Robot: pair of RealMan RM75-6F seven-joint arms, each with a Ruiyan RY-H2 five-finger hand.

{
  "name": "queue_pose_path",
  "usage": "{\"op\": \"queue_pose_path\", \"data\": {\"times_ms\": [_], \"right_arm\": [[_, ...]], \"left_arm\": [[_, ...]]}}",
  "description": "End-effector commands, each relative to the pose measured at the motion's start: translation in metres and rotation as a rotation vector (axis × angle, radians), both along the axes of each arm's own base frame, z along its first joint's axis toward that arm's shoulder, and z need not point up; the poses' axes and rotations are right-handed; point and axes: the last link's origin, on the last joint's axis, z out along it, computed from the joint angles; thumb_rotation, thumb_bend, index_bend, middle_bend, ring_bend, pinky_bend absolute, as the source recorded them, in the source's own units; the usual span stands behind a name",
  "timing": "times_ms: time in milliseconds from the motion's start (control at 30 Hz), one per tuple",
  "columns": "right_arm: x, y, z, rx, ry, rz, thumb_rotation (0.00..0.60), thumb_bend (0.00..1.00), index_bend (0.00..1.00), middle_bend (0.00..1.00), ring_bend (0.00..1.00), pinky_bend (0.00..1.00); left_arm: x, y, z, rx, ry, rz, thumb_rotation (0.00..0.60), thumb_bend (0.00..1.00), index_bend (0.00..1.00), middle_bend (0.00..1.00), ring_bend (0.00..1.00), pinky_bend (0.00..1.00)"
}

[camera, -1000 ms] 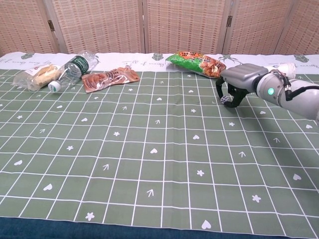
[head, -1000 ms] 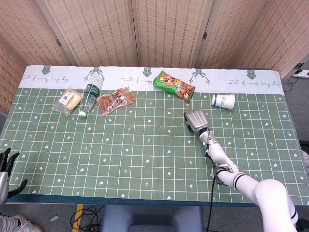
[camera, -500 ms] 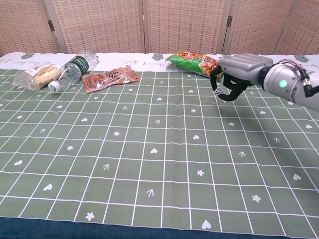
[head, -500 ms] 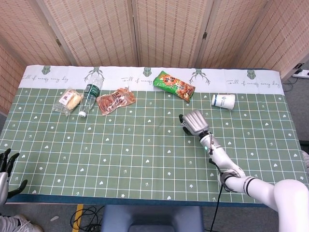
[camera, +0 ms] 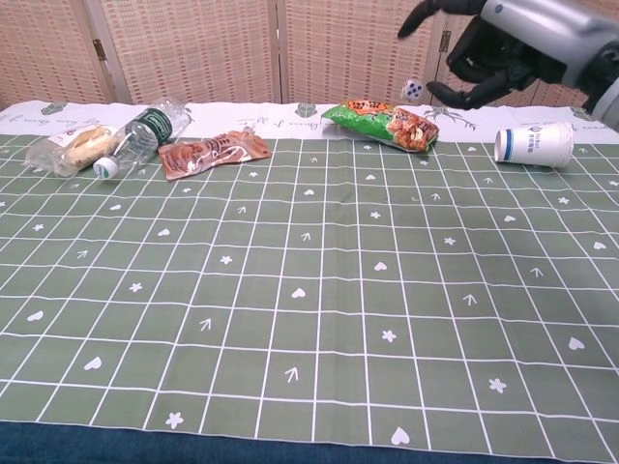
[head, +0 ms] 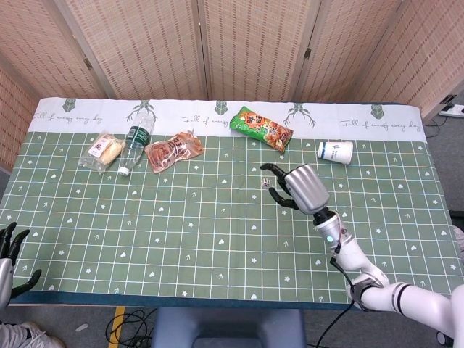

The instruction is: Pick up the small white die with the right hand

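The small white die (head: 264, 183) is in the air, well above the green tablecloth, just left of my right hand's fingertips. In the chest view the die (camera: 413, 90) sits beside one lower fingertip, and no finger closes on it. My right hand (head: 304, 190) is raised high over the table's right half with its fingers spread; the chest view shows the right hand (camera: 503, 43) at the top right. My left hand (head: 11, 254) hangs off the table's front left corner, fingers apart and holding nothing.
A white paper cup (head: 336, 151) lies on its side at the right rear. A green snack bag (head: 262, 127) lies behind the hand. A water bottle (head: 137, 139), a brown pouch (head: 172, 150) and a bread packet (head: 103, 150) lie at the rear left.
My right hand rose from the tablecloth, where its fingers curled round the die, and moved toward the cameras. Its fingers have spread, and the die now sits in the air beside the fingertips.
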Motion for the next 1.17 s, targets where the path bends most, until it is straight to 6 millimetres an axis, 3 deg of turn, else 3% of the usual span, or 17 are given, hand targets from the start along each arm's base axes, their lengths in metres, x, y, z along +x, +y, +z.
{"op": "queue_pose_path", "data": {"times_ms": [33,267,400,467,533,700,833,933,1167], "right_arm": [[-0.009,0.001,0.012,-0.043,0.01,-0.008,0.6,0.37,0.0,0.9,1.0,1.0],[-0.027,0.008,0.035,-0.095,0.079,-0.054,0.6,0.37,0.0,0.9,1.0,1.0],[-0.049,0.018,0.054,-0.11,0.213,-0.116,0.6,0.37,0.0,0.87,0.99,1.0],[-0.061,0.025,0.067,-0.121,0.295,-0.155,0.6,0.37,0.0,0.82,0.94,1.0],[-0.071,0.035,0.078,-0.128,0.336,-0.192,0.6,0.37,0.0,0.72,0.82,0.95],[-0.098,0.071,0.101,-0.154,0.343,-0.285,0.6,0.38,0.01,0.43,0.48,0.66],[-0.118,0.101,0.11,-0.172,0.324,-0.344,0.6,0.39,0.04,0.31,0.31,0.5],[-0.132,0.121,0.114,-0.153,0.318,-0.379,0.6,0.38,0.04,0.26,0.24,0.42],[-0.15,0.16,0.117,-0.166,0.267,-0.412,0.6,0.37,0.06,0.24,0.21,0.4]], "left_arm": [[0.001,0.001,0.0,0.001,0.0,-0.005,0.6,0.27,0.15,0.0,0.04,0.15],[0.001,0.003,-0.001,-0.006,0.002,-0.002,0.6,0.27,0.15,0.0,0.04,0.15],[0.001,0.004,0.0,-0.007,0.003,-0.002,0.6,0.27,0.15,0.0,0.04,0.15],[0.001,0.004,0.001,-0.007,0.006,-0.001,0.6,0.27,0.15,0.0,0.04,0.15],[0.001,0.004,0.001,-0.005,0.006,0.0,0.6,0.27,0.15,0.0,0.04,0.15],[0.004,0.007,-0.001,-0.011,0.0,-0.008,0.6,0.27,0.15,0.0,0.04,0.15],[0.009,0.012,-0.002,-0.008,0.002,-0.029,0.6,0.27,0.15,0.0,0.04,0.15],[0.014,0.015,-0.004,-0.014,0.0,-0.046,0.6,0.27,0.15,0.0,0.04,0.15],[0.026,0.02,-0.009,-0.025,-0.007,-0.077,0.6,0.27,0.15,0.0,0.04,0.15]]}}
